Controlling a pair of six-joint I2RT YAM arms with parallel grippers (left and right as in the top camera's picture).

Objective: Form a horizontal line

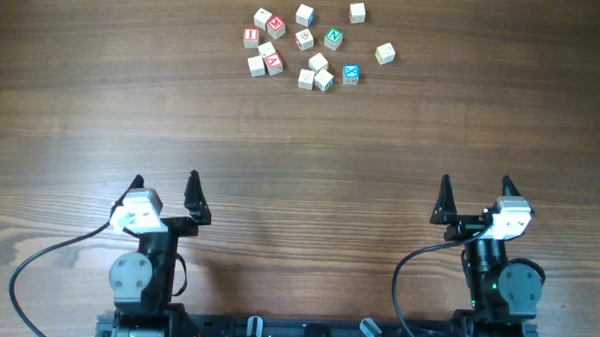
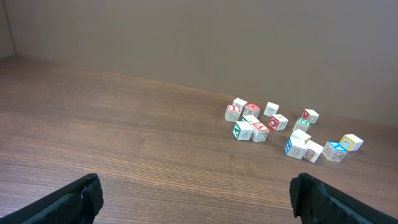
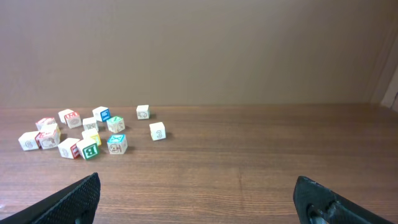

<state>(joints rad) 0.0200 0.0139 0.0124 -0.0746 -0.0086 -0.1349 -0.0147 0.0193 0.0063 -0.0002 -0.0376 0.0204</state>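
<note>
Overhead view: wooden table (image 1: 82,111), both arms parked at the near edge, cubes bunched at the far side, a little left of centre. Jaws of the left gripper (image 1: 165,181) are spread wide with nothing between them; the right gripper (image 1: 477,183) is likewise wide apart and empty. Both are well apart from the cubes. The horizontal line (image 1: 324,80) lies along the near edge of the bunch: two pale beige cubes side by side, touching or nearly so, and a cyan-faced cube (image 1: 350,74) just to their right. The cyan-faced cube sits slightly farther back with a sliver of wood showing between, so the row is rough, not straight. Loose cubes are scattered behind and to the left of it. Red-lettered cubes (image 1: 275,28) fill the left part and a green-lettered cube (image 1: 333,37) sits mid-bunch. A plain pale cube (image 1: 357,11) is farthest off, and a lone cube (image 1: 384,53) is out at the right fringe. Left wrist view: dark fingertips (image 2: 87,193) at both lower corners, bare wood between them; the bunch lies far right, with the row's three cubes at its near right side. Right wrist view: same wide stance of the fingertips (image 3: 81,193); the bunch lies far left, the cyan-faced cube at the right end of the near row, and the lone cube stands apart to its right. Most letters too small to read.
</note>
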